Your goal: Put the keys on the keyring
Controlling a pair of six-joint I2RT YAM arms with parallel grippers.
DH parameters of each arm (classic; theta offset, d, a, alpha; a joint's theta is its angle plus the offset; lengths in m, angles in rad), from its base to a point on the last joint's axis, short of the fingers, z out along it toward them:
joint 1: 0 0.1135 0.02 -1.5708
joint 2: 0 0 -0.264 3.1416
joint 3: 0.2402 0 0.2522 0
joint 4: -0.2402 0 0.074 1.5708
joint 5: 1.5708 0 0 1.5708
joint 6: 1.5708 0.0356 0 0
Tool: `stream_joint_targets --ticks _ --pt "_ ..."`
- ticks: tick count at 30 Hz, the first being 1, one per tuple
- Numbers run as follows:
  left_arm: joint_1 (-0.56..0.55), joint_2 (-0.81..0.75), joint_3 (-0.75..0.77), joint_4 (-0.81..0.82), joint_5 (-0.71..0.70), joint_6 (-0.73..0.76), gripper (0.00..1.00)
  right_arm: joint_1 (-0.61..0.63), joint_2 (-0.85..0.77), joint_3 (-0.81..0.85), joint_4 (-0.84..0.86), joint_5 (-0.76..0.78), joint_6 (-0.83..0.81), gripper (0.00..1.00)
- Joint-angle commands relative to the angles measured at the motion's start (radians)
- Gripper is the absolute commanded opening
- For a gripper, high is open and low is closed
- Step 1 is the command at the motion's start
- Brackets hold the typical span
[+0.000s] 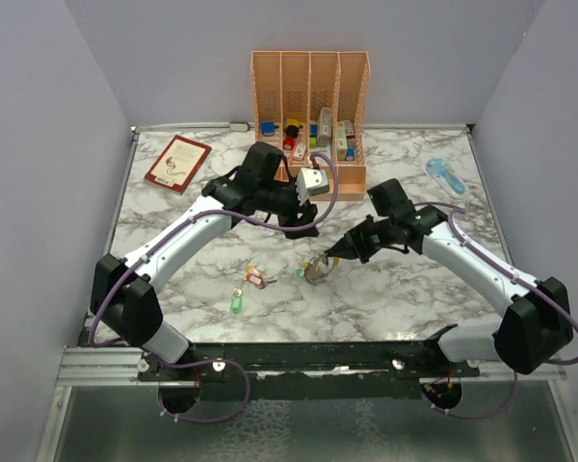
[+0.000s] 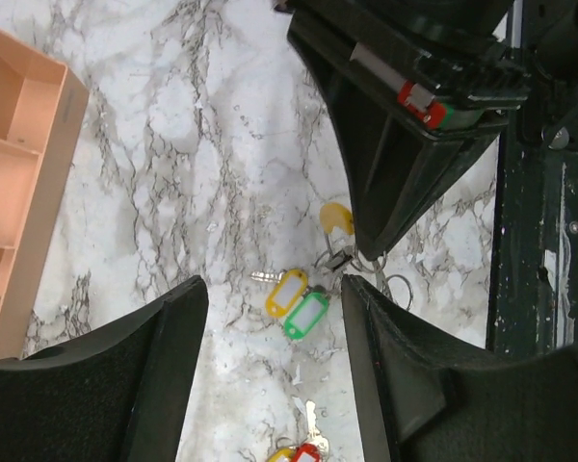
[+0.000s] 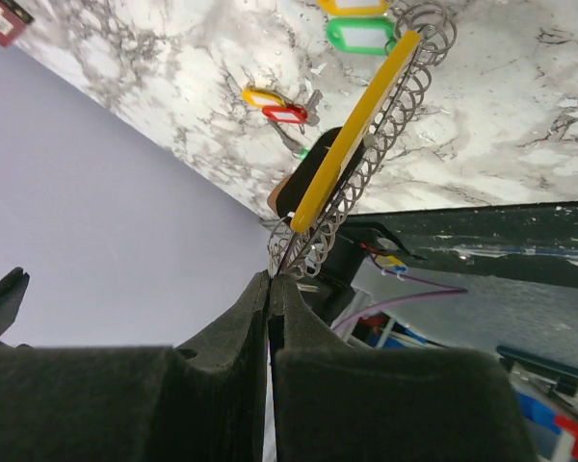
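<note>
The keyring (image 3: 402, 91) is being pinched at its wire by the right gripper (image 3: 272, 284), jaws pressed tight together, and is being held tilted just over the marble table (image 1: 385, 298). A yellow tag (image 3: 356, 125) is being carried edge-on inside the coil. A green tag (image 3: 361, 36) is being shown just beyond it; whether it is threaded on cannot be told. The left gripper (image 2: 275, 289) is being held above that cluster, jaws spread, nothing gripped. A red-tagged key (image 1: 257, 280) and a green-tagged key (image 1: 237, 302) are being left lying well apart, further left.
</note>
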Motion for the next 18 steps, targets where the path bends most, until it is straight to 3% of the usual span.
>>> stream_joint_targets --ticks 1,18 --pt "-0.003 -0.031 -0.046 0.027 -0.044 -0.041 0.61 -0.005 -0.078 -0.057 0.083 0.082 0.170 0.01" --pt "-0.113 0.024 -0.042 -0.004 -0.008 0.010 0.61 -0.005 -0.152 -0.136 0.192 0.165 0.310 0.01"
